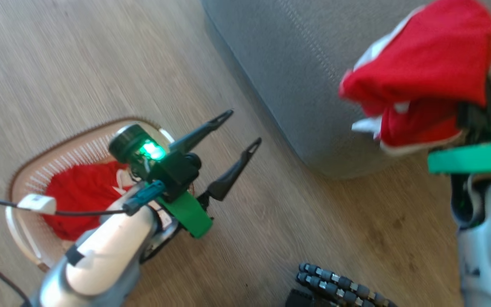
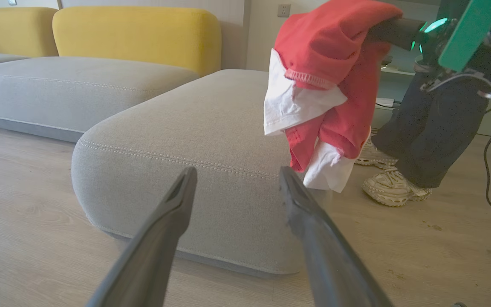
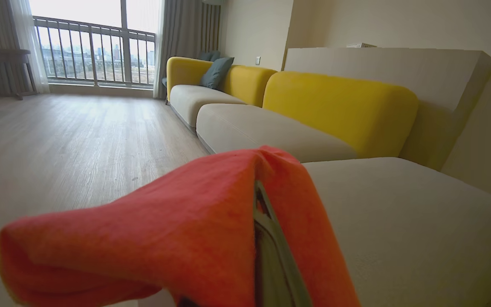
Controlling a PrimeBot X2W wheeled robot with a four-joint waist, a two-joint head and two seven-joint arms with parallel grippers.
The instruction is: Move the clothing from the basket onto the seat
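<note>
Some clothing (image 1: 420,72) in clenched right hand (image 3: 260,204); left hand (image 1: 243,127) spread; head view: basket (image 1: 70,151).

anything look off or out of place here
Nothing spilled or damaged. Two oddities: a person's shoes stand right beside the seat, close to the red garment hanging from the right end effector; and a black cable runs above the basket in the head view.
</note>
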